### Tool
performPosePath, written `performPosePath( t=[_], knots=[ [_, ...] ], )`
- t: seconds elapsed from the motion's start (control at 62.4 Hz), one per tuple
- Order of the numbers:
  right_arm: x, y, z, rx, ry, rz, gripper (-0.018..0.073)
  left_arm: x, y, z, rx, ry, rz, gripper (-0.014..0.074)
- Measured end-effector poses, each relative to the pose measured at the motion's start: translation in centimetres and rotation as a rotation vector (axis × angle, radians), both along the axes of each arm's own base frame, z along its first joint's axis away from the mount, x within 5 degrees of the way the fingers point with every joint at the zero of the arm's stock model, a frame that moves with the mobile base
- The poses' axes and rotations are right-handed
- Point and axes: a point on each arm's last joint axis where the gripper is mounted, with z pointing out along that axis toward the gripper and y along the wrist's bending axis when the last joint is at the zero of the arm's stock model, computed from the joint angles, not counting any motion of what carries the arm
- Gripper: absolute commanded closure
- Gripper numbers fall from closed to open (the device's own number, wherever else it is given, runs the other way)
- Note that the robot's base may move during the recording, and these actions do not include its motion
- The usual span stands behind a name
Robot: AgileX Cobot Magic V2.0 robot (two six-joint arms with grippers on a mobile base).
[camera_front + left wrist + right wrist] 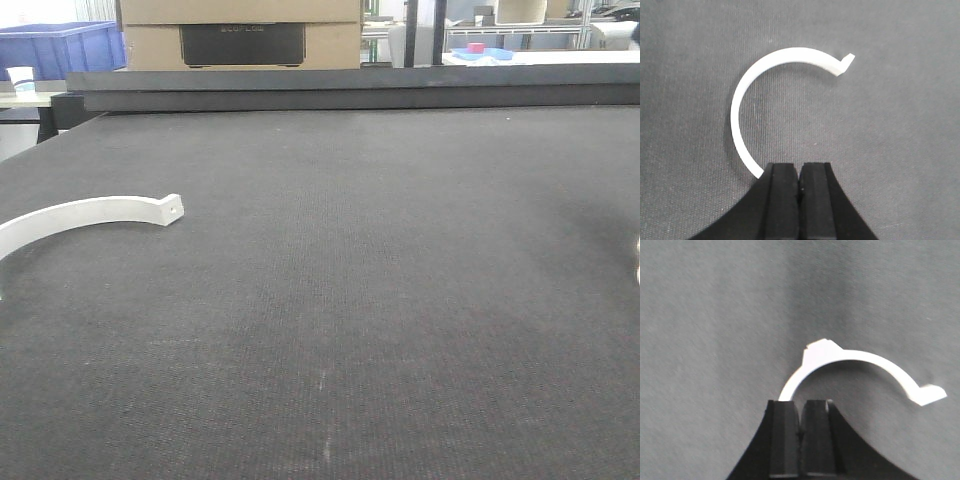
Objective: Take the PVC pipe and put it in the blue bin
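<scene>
Low front; wrist views close, downward

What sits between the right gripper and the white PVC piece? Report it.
Nothing visible. The right gripper, jaws shut, has the white PVC piece directly ahead on bare mat, with the piece's near end at a fingertip.

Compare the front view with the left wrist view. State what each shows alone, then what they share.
Front only: the blue bin at the far back left, a cardboard box beyond the table's far edge, and a blue tray at the back right.
Left wrist only: the left gripper, jaws shut with nothing between them, and the full C shape of the white arc.
Both: the arc, apparently the same piece, lying on the dark mat.
</scene>
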Motion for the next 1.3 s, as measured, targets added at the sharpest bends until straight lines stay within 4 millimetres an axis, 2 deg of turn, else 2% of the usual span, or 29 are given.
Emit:
performPosePath(
  t=[0.192, 0.385, 0.497, 0.705, 0.785, 0.898, 0.978, 1.026, 1.202, 1.298],
  knots=[
    [0.8, 0.5, -1.7, 0.027, 0.072, -0.006, 0.0699, 0.7, 0.1, -0.3, 0.001, -0.022, 0.01, 0.0707],
    [0.7, 2.7, -3.8, -0.093, 0.197, -0.017, 0.0699, 0.9, 0.1, -0.1, -0.001, -0.054, 0.018, 0.0707],
    [0.6, 3.6, -4.1, -0.12, 0.2, -0.019, 0.0699, 0.9, 0.1, -0.1, -0.004, -0.054, 0.019, 0.0707],
    [0.8, 3.5, -4.3, -0.133, 0.195, -0.027, 0.069, 0.7, 0.0, -0.2, -0.006, -0.027, 0.013, 0.0707],
    [1.0, 3.6, -4.8, -0.136, 0.212, -0.028, 0.059, 0.7, 0.0, -0.3, -0.006, -0.019, 0.011, 0.0707],
    [1.4, 3.8, -6.0, -0.128, 0.253, -0.034, 0.0296, 0.6, 0.0, -0.4, -0.009, 0.0, 0.006, 0.0707],
    [1.5, 3.9, -6.5, -0.118, 0.273, -0.049, 0.0216, 0.4, -0.1, -0.5, -0.009, 0.021, 0.001, 0.0707],
    [1.6, 4.0, -6.7, -0.108, 0.285, -0.068, 0.0224, 0.4, -0.1, -0.6, -0.011, 0.034, -0.001, 0.0707],
    [1.9, 4.1, -7.5, -0.085, 0.311, -0.152, 0.0341, 0.1, -0.1, -0.8, -0.012, 0.062, -0.008, 0.0707],
    [2.1, 4.2, -8.1, -0.071, 0.326, -0.193, 0.0355, 0.1, -0.1, -0.8, -0.012, 0.071, -0.01, 0.0707]
  ],
)
